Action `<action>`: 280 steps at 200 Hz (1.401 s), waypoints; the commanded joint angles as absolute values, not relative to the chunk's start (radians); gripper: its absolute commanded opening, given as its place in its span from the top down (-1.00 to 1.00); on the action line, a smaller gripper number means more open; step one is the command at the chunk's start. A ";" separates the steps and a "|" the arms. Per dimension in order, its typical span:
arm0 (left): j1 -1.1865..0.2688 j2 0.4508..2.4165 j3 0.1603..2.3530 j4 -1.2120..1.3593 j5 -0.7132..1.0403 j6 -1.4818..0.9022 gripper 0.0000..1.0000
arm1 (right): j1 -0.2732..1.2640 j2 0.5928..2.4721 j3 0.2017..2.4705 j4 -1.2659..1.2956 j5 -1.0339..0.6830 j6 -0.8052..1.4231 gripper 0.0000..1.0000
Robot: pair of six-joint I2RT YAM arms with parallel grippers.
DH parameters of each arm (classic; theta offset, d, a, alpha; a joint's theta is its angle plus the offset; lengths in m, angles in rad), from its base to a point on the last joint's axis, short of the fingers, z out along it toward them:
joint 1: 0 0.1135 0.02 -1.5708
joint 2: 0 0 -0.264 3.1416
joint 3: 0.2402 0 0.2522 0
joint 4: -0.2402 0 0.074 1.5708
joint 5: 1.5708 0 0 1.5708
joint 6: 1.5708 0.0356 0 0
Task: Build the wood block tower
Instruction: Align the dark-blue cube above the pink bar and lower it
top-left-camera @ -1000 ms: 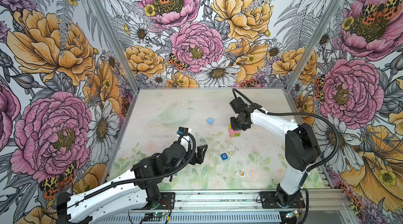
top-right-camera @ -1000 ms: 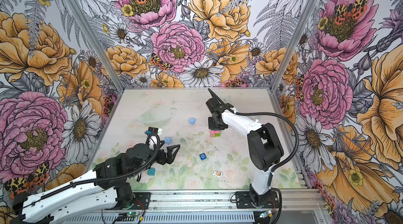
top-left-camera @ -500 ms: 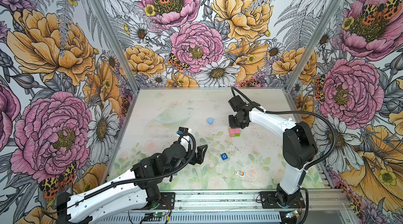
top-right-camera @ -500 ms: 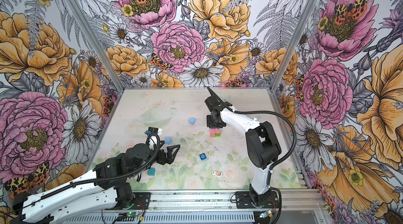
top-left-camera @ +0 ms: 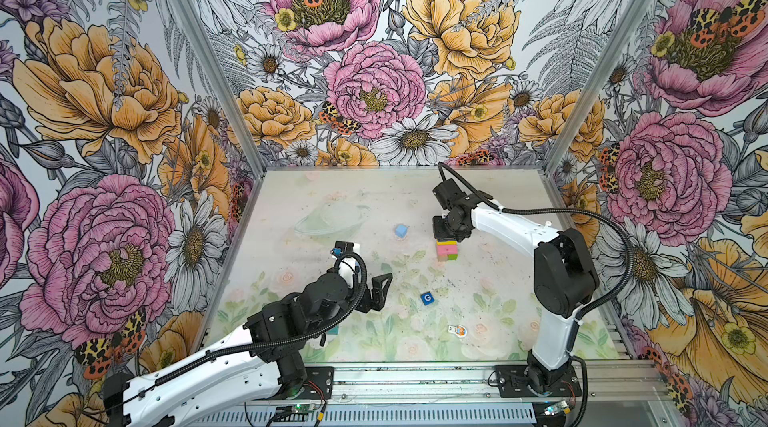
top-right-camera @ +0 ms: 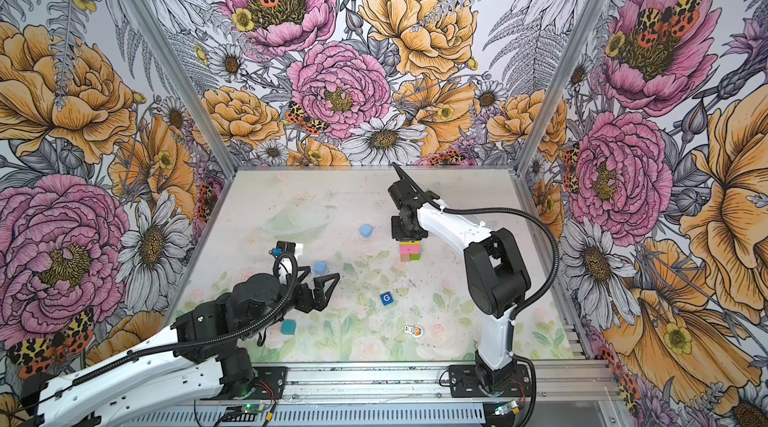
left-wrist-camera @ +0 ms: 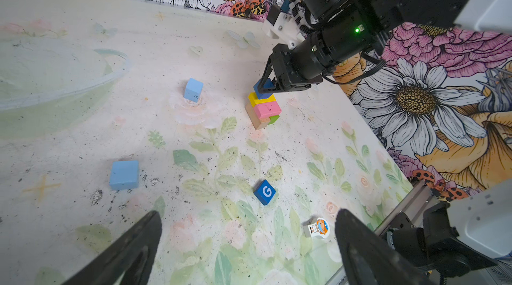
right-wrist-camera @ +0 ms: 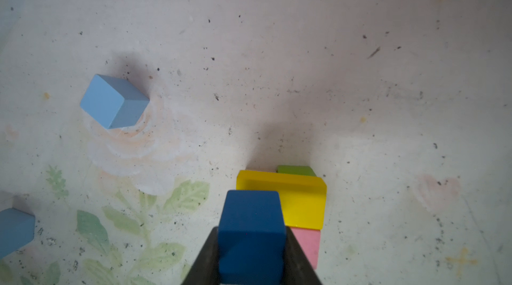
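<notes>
The tower [left-wrist-camera: 264,110] already has pink, yellow and green blocks. The right tool [left-wrist-camera: 263,86] clamps a dark blue cube [left-wrist-camera: 261,91] at its top, and the left tool [left-wrist-camera: 248,214] is spread, empty. The G cube [left-wrist-camera: 265,192], at the tower's six o'clock, waits.

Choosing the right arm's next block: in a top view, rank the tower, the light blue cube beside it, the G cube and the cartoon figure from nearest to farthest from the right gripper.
From the right gripper:
1. tower, directly beneath it.
2. light blue cube, left of the tower in the view.
3. G cube, toward the front.
4. cartoon figure, near the front edge.
</notes>
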State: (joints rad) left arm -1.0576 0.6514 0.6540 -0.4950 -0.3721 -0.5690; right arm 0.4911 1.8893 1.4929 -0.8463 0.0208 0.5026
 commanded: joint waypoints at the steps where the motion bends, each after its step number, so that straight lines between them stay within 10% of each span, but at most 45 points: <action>1: -1.046 0.627 0.654 -0.508 -0.359 -0.561 -0.98 | 0.484 1.916 1.528 -0.838 0.009 0.492 0.36; 280: -1.043 0.572 0.617 -0.510 -0.358 -0.595 -0.98 | 0.487 1.872 1.460 -0.841 0.008 0.501 0.35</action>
